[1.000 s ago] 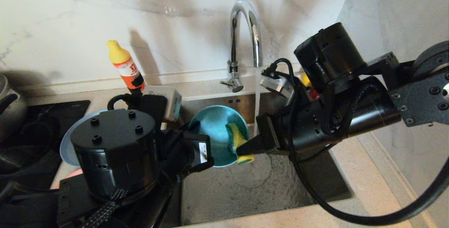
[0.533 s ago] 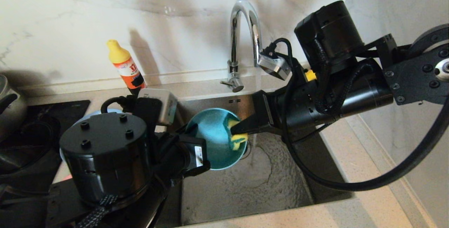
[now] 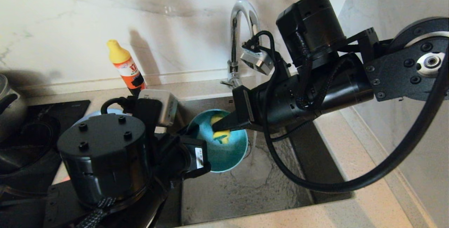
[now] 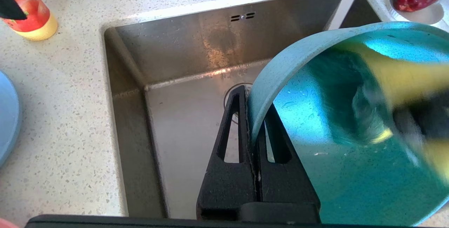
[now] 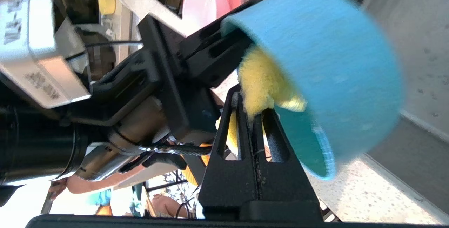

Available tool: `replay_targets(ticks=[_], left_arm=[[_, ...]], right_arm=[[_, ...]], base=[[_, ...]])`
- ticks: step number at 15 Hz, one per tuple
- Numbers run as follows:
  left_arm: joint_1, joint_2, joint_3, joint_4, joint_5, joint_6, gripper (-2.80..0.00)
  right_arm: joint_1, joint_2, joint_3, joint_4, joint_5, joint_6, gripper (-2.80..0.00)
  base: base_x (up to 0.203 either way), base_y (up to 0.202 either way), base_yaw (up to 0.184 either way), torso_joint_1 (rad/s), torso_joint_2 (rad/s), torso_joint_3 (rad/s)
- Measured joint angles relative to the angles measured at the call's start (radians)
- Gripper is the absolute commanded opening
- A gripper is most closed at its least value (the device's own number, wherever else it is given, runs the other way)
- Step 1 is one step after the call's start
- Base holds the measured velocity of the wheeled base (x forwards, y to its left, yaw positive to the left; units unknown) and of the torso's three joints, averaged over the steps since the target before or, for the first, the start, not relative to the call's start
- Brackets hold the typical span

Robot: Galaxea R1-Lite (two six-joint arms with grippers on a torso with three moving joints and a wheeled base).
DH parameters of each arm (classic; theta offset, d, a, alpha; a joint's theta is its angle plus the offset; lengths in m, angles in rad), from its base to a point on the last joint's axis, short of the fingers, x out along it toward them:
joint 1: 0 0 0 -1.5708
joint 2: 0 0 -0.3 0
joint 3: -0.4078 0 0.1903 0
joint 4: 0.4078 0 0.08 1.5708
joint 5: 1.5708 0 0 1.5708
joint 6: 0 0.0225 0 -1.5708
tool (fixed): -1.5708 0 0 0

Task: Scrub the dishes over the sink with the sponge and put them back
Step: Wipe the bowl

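Teal bowl point(image 3: 219, 147) is held tilted over the sink point(image 3: 252, 186), its rim pinched between the closed fingers of the left gripper point(image 4: 253, 122). Inside the bowl, the yellow sponge point(image 3: 220, 133) is clamped by the right gripper point(image 3: 219, 127). Water is seen running from the chrome tap point(image 3: 242, 28) beside the bowl.

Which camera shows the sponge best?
The head view: the sponge sits sharp inside the teal bowl, pinched in the right gripper. The right wrist view shows only a blurred part at the rim; the left wrist view, a yellow smear.
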Motion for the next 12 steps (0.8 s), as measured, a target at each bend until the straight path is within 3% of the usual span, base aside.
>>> replay_targets(ticks=[4,12], left_arm=[[0.0,-0.003,0.0,0.0,0.0,0.0,-2.8],[0.0,-0.003,0.0,-0.001,0.001,0.0,-2.8]], right_arm=[[-0.007,0.007,0.007,-0.002,-0.002,-0.002,-2.8],[-0.108,-0.037,0.022,0.074,0.0,-0.022,-2.8]], base=[[0.0,0.0,0.0,0.0,0.0,0.0],[0.0,0.0,0.0,0.0,0.0,0.0]])
